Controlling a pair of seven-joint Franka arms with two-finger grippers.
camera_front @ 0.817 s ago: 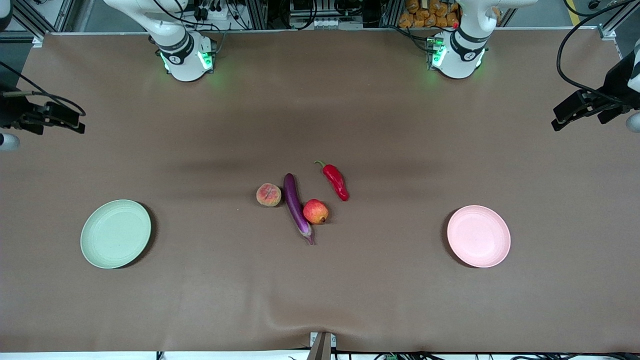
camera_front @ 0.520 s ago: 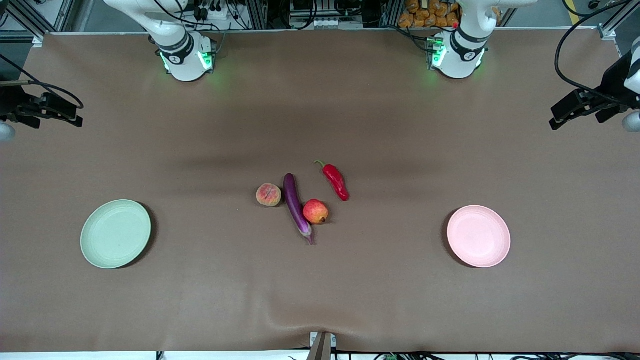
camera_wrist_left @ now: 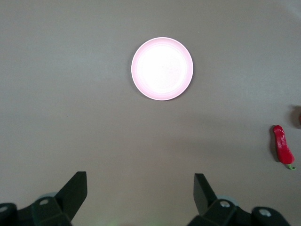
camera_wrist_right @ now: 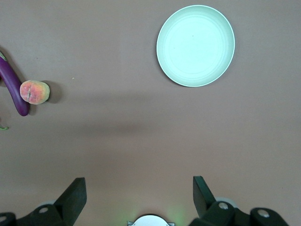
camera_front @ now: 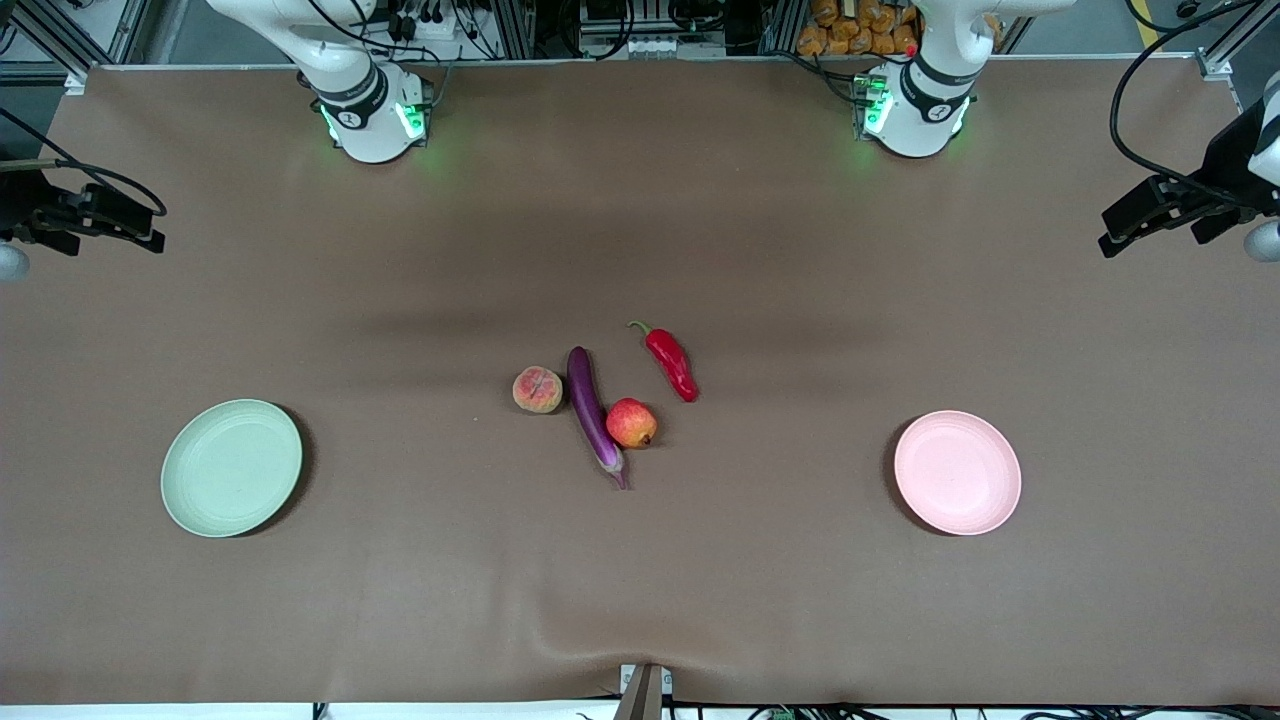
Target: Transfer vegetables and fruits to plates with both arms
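At the table's middle lie a purple eggplant point(camera_front: 594, 416), a peach point(camera_front: 538, 389) beside it, a red-yellow round fruit point(camera_front: 631, 423) touching it, and a red chili point(camera_front: 672, 362). The green plate point(camera_front: 231, 467) is toward the right arm's end, the pink plate point(camera_front: 957, 472) toward the left arm's end. My left gripper point(camera_wrist_left: 140, 190) is open and empty, high over bare table; its view shows the pink plate point(camera_wrist_left: 162, 68) and chili point(camera_wrist_left: 282, 149). My right gripper point(camera_wrist_right: 139, 190) is open and empty, high over bare table; its view shows the green plate point(camera_wrist_right: 195, 45), peach point(camera_wrist_right: 34, 92) and eggplant point(camera_wrist_right: 13, 89).
The brown mat point(camera_front: 640, 580) covers the table, with a ripple at its near edge. Both arm bases point(camera_front: 375, 115) stand at the edge farthest from the front camera. Cables and equipment lie past that edge.
Both grippers have barely moved at the table's ends. The fruits, vegetables and plates have not moved.
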